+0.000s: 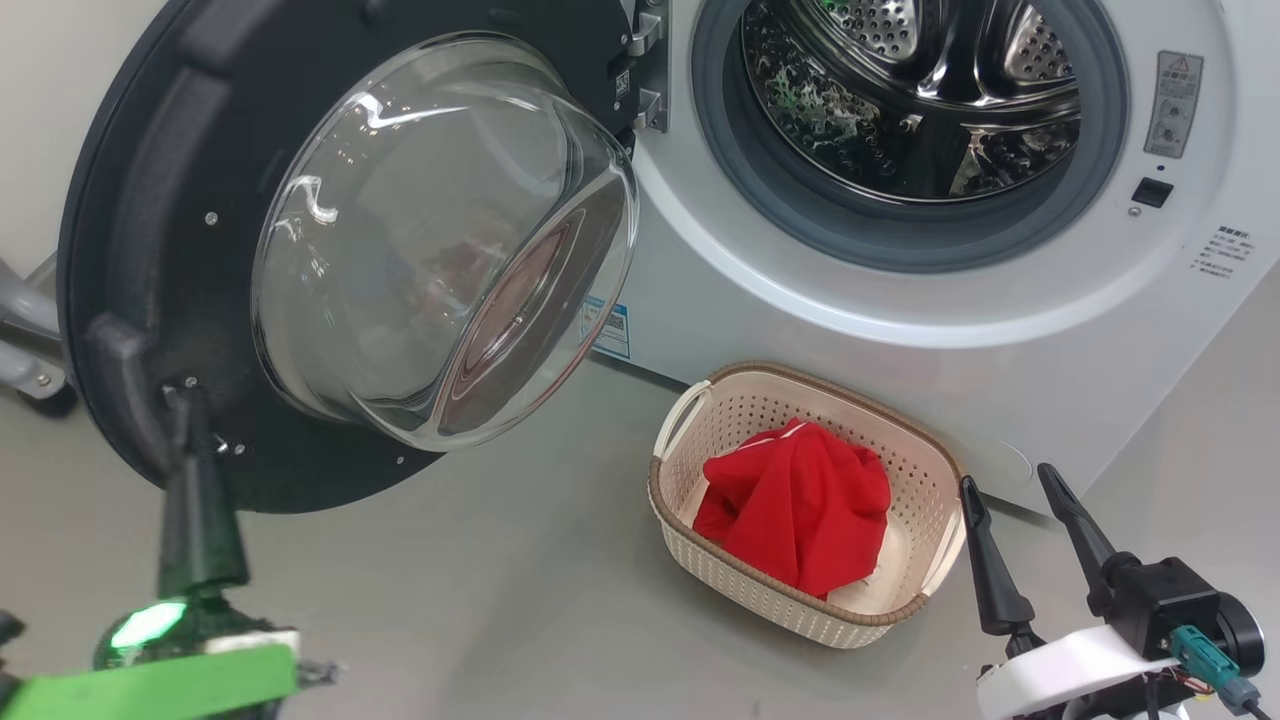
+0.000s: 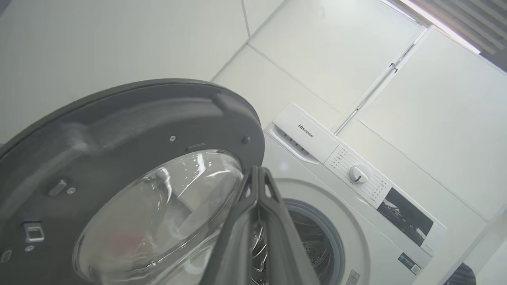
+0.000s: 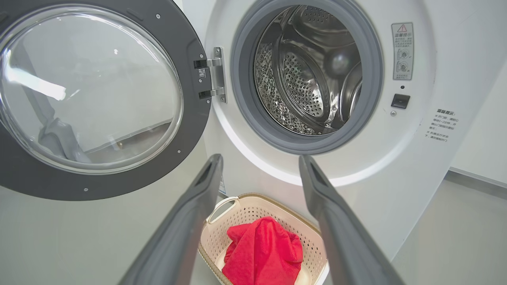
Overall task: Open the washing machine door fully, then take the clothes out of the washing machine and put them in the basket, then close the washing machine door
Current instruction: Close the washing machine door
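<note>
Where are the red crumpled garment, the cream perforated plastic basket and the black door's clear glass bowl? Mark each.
red crumpled garment (image 1: 795,510): head view, middle of the heap.
cream perforated plastic basket (image 1: 745,410): head view, far inner wall.
clear glass bowl (image 3: 91,87): right wrist view, centre of the window.

The door (image 1: 140,300), a black ring around a bulging clear glass bowl (image 1: 440,240), is swung wide open on its hinge at the left of the white machine (image 1: 900,310). The grey-ringed opening is exposed, and the perforated steel drum (image 1: 900,90) is seen within. The cream perforated basket (image 1: 740,590) is set on the floor just before the machine. The crumpled red clothes (image 1: 800,510) are heaped in it.
</note>
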Tool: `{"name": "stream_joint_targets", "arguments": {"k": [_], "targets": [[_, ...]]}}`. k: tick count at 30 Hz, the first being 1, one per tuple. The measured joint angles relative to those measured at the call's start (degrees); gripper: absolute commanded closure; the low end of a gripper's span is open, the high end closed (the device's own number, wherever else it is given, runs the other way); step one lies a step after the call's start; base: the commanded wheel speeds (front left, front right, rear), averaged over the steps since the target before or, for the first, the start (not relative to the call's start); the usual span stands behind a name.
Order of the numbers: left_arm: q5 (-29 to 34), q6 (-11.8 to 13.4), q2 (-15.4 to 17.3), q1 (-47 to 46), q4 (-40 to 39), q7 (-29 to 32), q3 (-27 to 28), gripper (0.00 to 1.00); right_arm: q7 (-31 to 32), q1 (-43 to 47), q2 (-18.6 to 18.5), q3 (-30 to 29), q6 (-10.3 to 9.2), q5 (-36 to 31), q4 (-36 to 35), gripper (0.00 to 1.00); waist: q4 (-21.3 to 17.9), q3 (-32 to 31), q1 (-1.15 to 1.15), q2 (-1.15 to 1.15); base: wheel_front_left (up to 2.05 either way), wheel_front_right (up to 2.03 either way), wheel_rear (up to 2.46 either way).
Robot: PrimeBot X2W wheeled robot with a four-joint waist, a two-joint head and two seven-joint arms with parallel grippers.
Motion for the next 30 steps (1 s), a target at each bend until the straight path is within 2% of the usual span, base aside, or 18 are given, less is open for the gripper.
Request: {"name": "stream_joint_targets", "arguments": {"k": [2, 5, 7, 11, 13, 17, 23, 30], "targets": [[-5.5, -0.4, 0.0, -0.8, -1.0, -0.2, 3.4, 1.00, 0.0, 0.0, -0.1, 0.0, 0.00, -0.1, -0.2, 0.00, 0.0, 0.2, 0.00, 0.00, 0.00, 0.00, 0.00], [-13.3, -1.6, -0.1, -3.5, -1.0, -0.2, 11.5, 1.00, 0.1, 0.0, -0.2, -0.1, 0.00, -0.1, -0.4, 0.00, 0.1, 0.3, 0.00, 0.00, 0.00, 0.00, 0.00], [-15.1, -1.6, -0.1, -4.6, -0.6, -0.2, 16.8, 1.00, 0.5, 0.0, -0.3, -0.1, 0.00, -0.1, -0.7, 0.00, 0.0, 0.5, 0.00, 0.00, 0.00, 0.00, 0.00], [-19.9, -1.6, -0.2, -7.0, 2.0, -0.2, 23.5, 1.00, 0.6, 0.0, -0.7, -0.2, -0.01, -0.1, -1.3, 0.00, -0.2, 1.2, 0.00, 0.00, 0.00, 0.00, 0.00], [-22.0, -1.2, 0.9, -8.6, 4.2, 0.5, 26.2, 1.00, 1.1, 0.0, -0.9, -0.2, -0.01, -0.2, -1.6, 0.00, -0.3, 1.6, 0.00, 0.00, 0.00, 0.00, 0.00], [-25.9, 0.8, 5.2, -11.8, 10.8, 3.3, 30.9, 1.00, 1.7, -0.2, -1.4, -0.2, 0.00, -0.4, -2.4, 0.00, -0.5, 2.6, 0.00, 0.00, 0.00, 0.00, 0.00], [-31.4, 4.7, 9.5, -15.3, 21.9, 8.1, 33.9, 1.00, 2.5, -0.9, -2.4, 0.1, 0.24, -0.6, -3.3, 0.00, -1.4, 4.2, 0.00, 0.00, 0.00, 0.00, 0.00], [-35.4, 6.0, 11.9, -17.6, 31.8, 14.8, 32.4, 1.00, 3.2, -1.8, -3.0, 0.1, 0.59, -1.0, -4.0, 0.00, -3.4, 5.9, 0.00, 0.00, 0.00, 0.00, 0.00]]}}
